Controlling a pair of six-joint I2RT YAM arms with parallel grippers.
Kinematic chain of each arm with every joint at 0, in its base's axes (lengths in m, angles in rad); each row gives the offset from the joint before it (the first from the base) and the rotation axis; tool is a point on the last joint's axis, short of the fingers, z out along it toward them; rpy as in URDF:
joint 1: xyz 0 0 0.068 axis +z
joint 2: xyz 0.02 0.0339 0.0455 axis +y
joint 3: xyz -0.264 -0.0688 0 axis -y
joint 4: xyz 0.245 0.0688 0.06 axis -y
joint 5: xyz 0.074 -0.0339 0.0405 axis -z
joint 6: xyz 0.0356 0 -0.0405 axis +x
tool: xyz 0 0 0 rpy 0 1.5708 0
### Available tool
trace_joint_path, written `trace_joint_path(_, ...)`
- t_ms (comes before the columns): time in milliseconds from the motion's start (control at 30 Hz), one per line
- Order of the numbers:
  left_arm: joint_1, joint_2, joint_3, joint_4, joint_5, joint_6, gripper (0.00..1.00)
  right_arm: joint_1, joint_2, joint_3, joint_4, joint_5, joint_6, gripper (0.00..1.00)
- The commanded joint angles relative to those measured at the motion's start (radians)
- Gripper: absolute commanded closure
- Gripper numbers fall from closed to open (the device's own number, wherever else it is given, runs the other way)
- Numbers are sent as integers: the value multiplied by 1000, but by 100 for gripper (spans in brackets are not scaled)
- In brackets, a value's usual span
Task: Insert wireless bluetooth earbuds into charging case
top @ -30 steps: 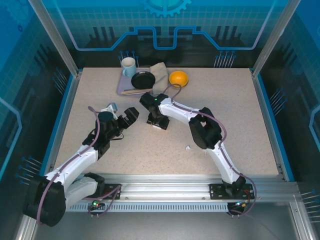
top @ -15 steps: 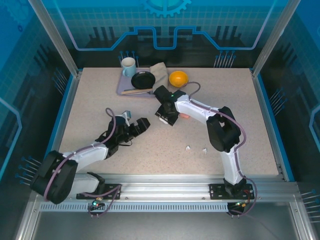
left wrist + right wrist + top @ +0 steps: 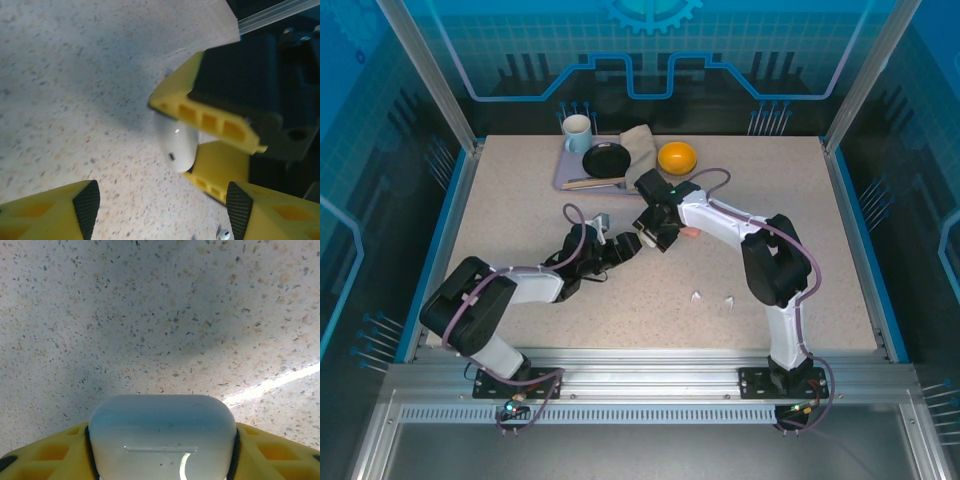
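My right gripper [image 3: 162, 442] is shut on a white rounded charging case [image 3: 162, 432], closed, held just over the speckled table. From the left wrist view the case [image 3: 177, 145] sits between the right gripper's yellow fingers [image 3: 210, 117]. My left gripper [image 3: 162, 210] is open with nothing between its pads [image 3: 87, 207], a short way from the case. From above, the left gripper [image 3: 628, 245] and right gripper [image 3: 655, 230] nearly meet at the table's middle. Two white earbuds [image 3: 698, 296] [image 3: 730, 300] lie on the table nearer the front. A small salmon-pink piece [image 3: 688, 232] lies just right of the right gripper.
At the back stands a grey tray [image 3: 563, 175] with a mug [image 3: 577, 132], a black dish [image 3: 606, 160] and a folded cloth [image 3: 638, 145]; an orange bowl [image 3: 677, 156] sits beside it. One tiny white earbud [image 3: 223, 234] lies near my left gripper's right finger.
My left arm has swung right towards the right gripper and its jaws have narrowed. The right gripper carried the white case slightly right and back.
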Motion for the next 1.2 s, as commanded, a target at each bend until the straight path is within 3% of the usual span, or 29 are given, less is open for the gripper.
trace_joint_path(0,-8,41,40,67,27,16,33,-1,-34,-10,9,-16,32,59)
trace_joint_path(733,-12,190,147,127,50,-8,44,16,-52,-26,23,-19,44,61)
trace_joint_path(1167,-12,226,187,131,43,-6,63,19,-63,-43,25,-23,46,61)
